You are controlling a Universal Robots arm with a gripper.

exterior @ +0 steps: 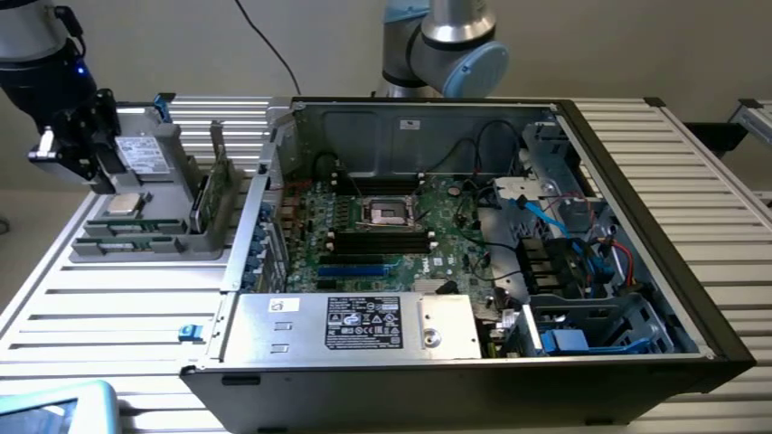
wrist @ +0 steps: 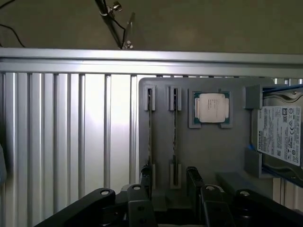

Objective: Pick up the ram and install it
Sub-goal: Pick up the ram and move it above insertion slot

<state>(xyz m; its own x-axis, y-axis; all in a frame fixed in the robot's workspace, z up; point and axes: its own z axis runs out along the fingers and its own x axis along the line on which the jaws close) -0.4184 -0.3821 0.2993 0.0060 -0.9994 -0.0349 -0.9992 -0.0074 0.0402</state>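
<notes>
While the tool [wrist: 169, 185] hung open over the grey tray [wrist: 208, 156], the ram [wrist: 174, 137] stood on edge below it, lined up with the gap between the jaws, its long axis parallel to them.

We've got the claw [wrist: 169, 178] over the tray [wrist: 208, 156]. One ram [wrist: 174, 137] stands under the finger gap, with the second stick [wrist: 150, 132] just beside it. The processor [wrist: 211, 108] is on the ram's other side and the drive [wrist: 279, 135] beyond that. The case [exterior: 399, 136] is to the exterior view's right of the claw.
</notes>
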